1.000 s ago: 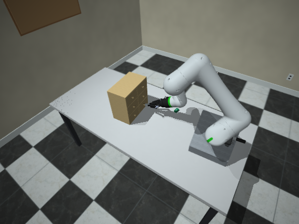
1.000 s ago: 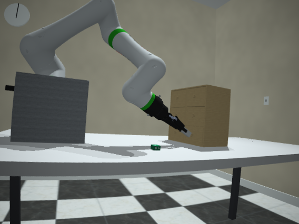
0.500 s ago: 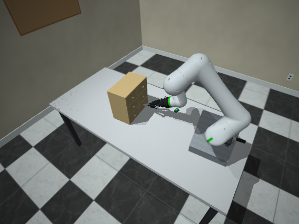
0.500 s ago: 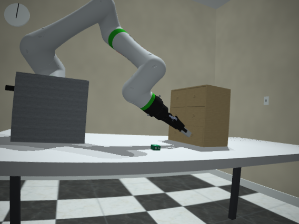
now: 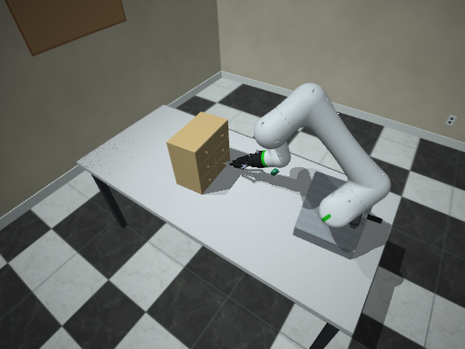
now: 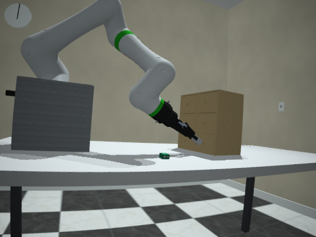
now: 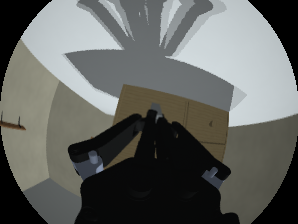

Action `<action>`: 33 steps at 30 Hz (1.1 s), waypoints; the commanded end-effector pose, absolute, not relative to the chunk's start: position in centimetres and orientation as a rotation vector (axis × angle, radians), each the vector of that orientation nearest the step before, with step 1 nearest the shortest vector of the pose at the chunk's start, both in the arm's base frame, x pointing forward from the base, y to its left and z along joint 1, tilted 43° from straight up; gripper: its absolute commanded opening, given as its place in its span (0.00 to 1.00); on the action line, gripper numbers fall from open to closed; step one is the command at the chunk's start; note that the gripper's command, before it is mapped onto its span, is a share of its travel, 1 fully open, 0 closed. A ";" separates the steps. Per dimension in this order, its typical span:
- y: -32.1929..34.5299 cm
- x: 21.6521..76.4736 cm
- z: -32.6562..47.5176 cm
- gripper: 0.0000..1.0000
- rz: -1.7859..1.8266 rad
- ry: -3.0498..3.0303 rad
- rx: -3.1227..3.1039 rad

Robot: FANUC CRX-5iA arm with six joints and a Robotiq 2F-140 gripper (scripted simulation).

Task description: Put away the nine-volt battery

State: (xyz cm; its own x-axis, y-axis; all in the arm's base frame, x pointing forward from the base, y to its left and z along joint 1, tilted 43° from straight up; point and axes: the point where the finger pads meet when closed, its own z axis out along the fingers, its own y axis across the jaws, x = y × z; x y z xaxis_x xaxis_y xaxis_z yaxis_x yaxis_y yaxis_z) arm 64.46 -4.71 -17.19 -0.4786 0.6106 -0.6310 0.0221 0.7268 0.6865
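The small wooden chest (image 5: 196, 149) stands on the white table, and all its drawers look pushed in. It also shows in the side view (image 6: 211, 122) and the wrist view (image 7: 176, 119). The green nine-volt battery (image 5: 274, 172) lies on the table between the chest and the robot base; it also shows in the side view (image 6: 164, 156). My gripper (image 6: 198, 141) (image 7: 154, 109) is shut, with its tips against the front of a bottom-row drawer. The fingers hide that drawer's knob. The drawers' contents are hidden.
The grey robot base block (image 5: 331, 217) stands at the right end of the table. The arm reaches low over the table above the battery. The table's far edge runs close behind the chest.
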 end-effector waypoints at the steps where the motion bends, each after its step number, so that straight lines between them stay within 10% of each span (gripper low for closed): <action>1: -4.7 64.5 -17.2 0.00 0.765 1.962 0.483; 33: -4.8 59.3 -17.0 0.00 0.765 1.962 0.483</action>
State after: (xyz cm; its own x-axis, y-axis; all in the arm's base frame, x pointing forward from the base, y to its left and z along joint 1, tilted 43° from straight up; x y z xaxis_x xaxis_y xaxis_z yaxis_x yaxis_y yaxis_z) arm 59.41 -4.56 -17.14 -0.4793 0.6101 -0.6309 0.0216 0.7268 0.6865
